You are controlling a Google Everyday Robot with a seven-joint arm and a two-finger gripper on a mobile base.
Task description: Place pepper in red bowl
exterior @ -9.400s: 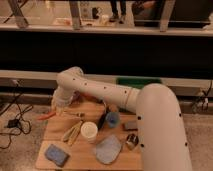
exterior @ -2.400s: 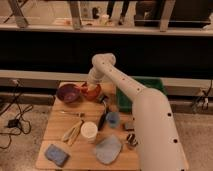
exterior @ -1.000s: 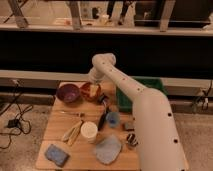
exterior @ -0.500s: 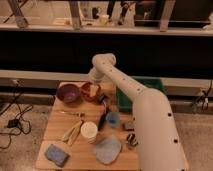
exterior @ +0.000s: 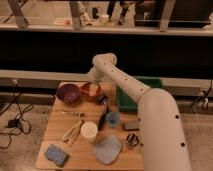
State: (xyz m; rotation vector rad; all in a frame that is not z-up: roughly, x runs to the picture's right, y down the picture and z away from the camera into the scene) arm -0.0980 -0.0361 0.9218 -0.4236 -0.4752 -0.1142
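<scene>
At the far edge of the wooden surface (exterior: pixel 90 155), the white arm (exterior: pixel 131 89) reaches in from the right and bends down over the red bowl (exterior: pixel 91 92), and the end effector (exterior: pixel 91 84) hangs just above that bowl's back rim, its tip lost against the arm's wrist, so there is no telling how it is set or whether it carries anything. Inside the red bowl a pale patch shows, but the pepper cannot be picked out anywhere, in the bowl or on the boards. Just to the left, almost touching, sits the purple-maroon bowl (exterior: pixel 68 93). Nearer the camera stands the white cup (exterior: pixel 89 132), upright, with the tan utensils (exterior: pixel 72 132) lying slanted beside it on the left. A small blue cup (exterior: pixel 113 119) sits to the right of the white one, a dark slim object leaning next to it. At the front edge lie a blue sponge (exterior: pixel 55 154) on the left and a grey-blue cloth (exterior: pixel 108 149) in the middle. A green bin (exterior: pixel 125 101) rests at the back right, partly behind the arm.
</scene>
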